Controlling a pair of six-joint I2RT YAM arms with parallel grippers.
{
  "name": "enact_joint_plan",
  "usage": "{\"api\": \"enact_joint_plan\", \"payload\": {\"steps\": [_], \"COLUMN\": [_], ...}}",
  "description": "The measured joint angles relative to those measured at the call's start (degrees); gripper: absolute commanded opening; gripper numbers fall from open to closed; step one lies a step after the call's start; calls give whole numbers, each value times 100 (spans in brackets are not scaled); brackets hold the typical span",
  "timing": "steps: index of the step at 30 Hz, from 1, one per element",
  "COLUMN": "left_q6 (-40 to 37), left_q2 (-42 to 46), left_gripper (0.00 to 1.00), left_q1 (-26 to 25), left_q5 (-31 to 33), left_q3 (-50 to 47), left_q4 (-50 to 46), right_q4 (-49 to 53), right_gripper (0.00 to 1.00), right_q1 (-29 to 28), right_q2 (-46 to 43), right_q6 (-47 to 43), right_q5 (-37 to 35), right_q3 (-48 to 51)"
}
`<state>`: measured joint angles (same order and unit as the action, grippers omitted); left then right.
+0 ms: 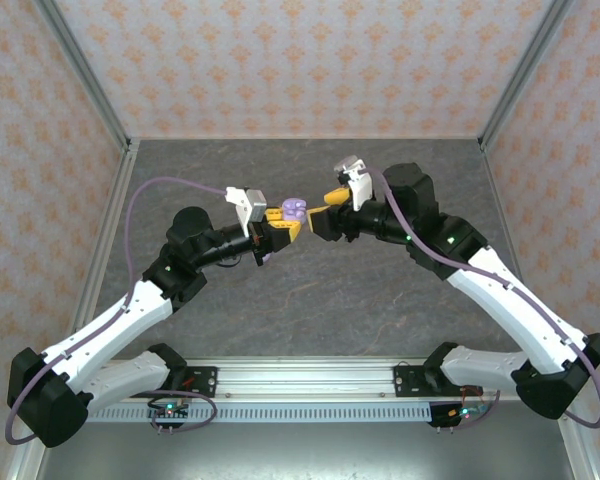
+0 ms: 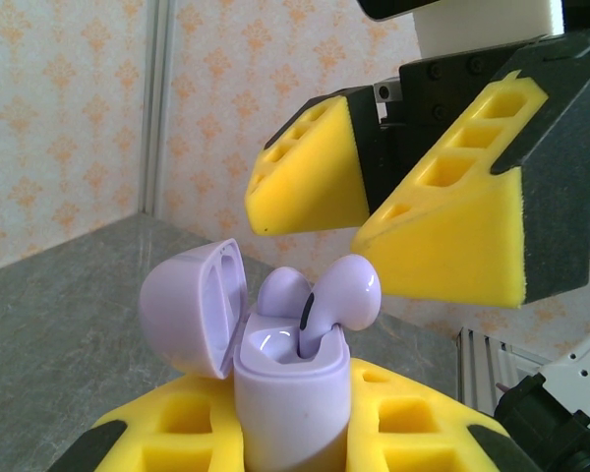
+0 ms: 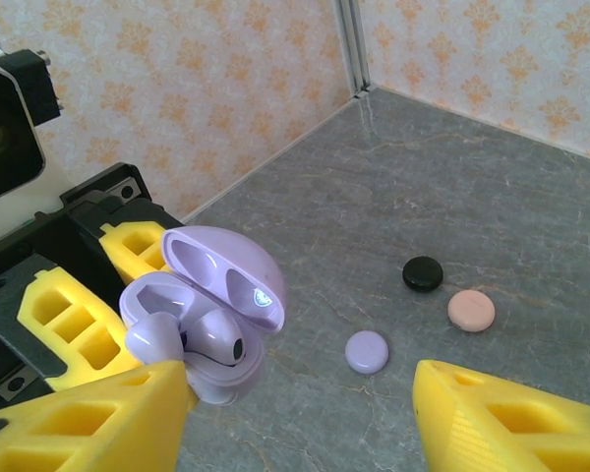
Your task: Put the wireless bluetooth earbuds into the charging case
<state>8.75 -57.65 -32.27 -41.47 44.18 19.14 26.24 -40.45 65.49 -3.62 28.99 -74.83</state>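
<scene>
My left gripper point(image 1: 280, 222) is shut on the lilac charging case point(image 2: 290, 393), held upright above the table with its lid point(image 2: 192, 305) swung open. Two lilac earbuds are in the case. One earbud point(image 2: 283, 292) sits low in its slot; the other point(image 2: 346, 290) stands higher and tilted, its stem in the slot. My right gripper point(image 1: 322, 208) hangs open just above the case, and one yellow finger point(image 2: 442, 236) is very close to the raised earbud. In the right wrist view the case point(image 3: 202, 379) lies beside the left finger point(image 3: 88, 423).
Three small round discs lie on the grey table point(image 3: 442, 187): black point(image 3: 423, 272), pink point(image 3: 470, 311) and lilac point(image 3: 366, 351). Patterned walls close off the back and both sides. Both arms meet over the middle of the table point(image 1: 310, 300).
</scene>
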Motion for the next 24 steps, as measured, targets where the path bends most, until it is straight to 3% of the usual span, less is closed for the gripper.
{"api": "enact_joint_plan", "payload": {"steps": [24], "left_q6": [0], "left_q2": [0], "left_gripper": [2], "left_q1": [0], "left_q5": [24], "left_q3": [0], "left_q4": [-2], "right_q4": [9], "right_gripper": [62], "right_q1": [11], "right_q2": [164], "right_q6": [66], "right_q5": [407], "right_q3": [-2]}}
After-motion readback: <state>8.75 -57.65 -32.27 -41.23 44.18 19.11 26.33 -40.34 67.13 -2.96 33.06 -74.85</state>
